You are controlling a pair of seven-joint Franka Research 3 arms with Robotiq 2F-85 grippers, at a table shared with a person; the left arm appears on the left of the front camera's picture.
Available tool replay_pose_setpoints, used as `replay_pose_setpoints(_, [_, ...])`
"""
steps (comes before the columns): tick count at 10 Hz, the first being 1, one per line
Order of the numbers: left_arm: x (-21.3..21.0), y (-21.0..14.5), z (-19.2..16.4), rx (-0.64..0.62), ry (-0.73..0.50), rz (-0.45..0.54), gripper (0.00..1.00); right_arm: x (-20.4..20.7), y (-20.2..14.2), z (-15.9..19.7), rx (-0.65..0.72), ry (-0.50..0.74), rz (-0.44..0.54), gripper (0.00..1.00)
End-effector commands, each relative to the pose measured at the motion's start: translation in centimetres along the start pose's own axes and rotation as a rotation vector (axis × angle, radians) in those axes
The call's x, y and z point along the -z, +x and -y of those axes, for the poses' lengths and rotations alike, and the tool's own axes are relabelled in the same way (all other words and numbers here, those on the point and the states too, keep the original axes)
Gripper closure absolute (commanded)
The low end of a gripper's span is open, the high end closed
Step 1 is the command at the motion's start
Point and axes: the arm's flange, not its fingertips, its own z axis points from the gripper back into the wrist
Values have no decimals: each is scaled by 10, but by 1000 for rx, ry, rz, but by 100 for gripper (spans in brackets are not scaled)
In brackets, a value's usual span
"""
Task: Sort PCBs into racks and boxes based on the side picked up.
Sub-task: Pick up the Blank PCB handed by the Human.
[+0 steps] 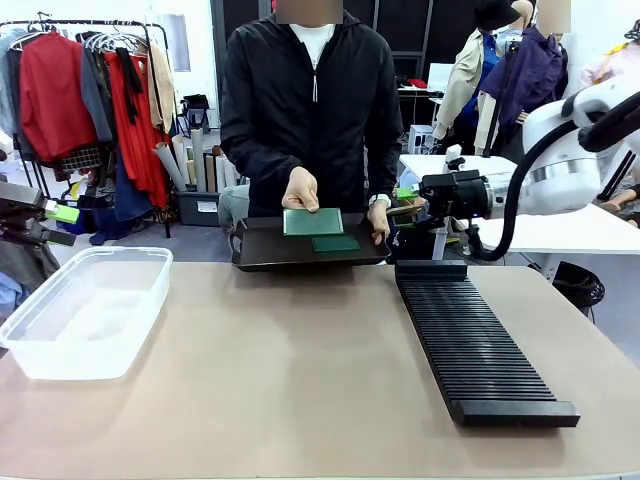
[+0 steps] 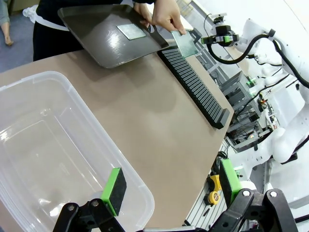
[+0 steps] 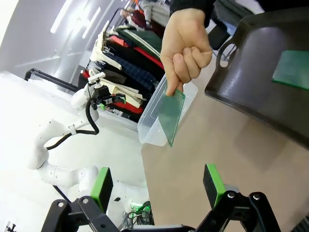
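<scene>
A person's hand (image 1: 300,188) holds one green PCB (image 1: 313,221) upright over a dark tray (image 1: 262,250). A second PCB (image 1: 335,243) lies flat on that tray. In the right wrist view the held PCB (image 3: 173,116) hangs from the hand just ahead of my open right gripper (image 3: 158,189), with a gap between them. My right gripper (image 1: 403,203) is beside the tray's right end. My left gripper (image 2: 171,189) stands open and empty above the far left corner of the clear box (image 2: 48,140). The black rack (image 1: 475,340) lies on the table's right side.
The clear box (image 1: 85,310) sits empty on the table's left, with my left gripper (image 1: 58,222) behind it near the edge. The person's other hand (image 1: 378,218) grips the tray's right end. Bare tabletop (image 1: 290,370) separates box and rack. A clothes rail stands behind.
</scene>
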Motion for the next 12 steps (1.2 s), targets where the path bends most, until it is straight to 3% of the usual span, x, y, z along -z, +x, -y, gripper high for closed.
replay_pose_setpoints(1, [-1,-1,1,0,-2,4,0,14,23,12,15,9,-20,0])
replay_pose_setpoints(5, [-1,-1,1,0,-2,4,0,42,39,43,23,49,-46,0])
replay_pose_setpoints(9, [-1,-1,1,0,-2,4,0,69,40,48,100,173,-77,0])
replay_pose_setpoints(12, [-1,-1,1,0,-2,4,0,83,35,45,130,158,-118,0])
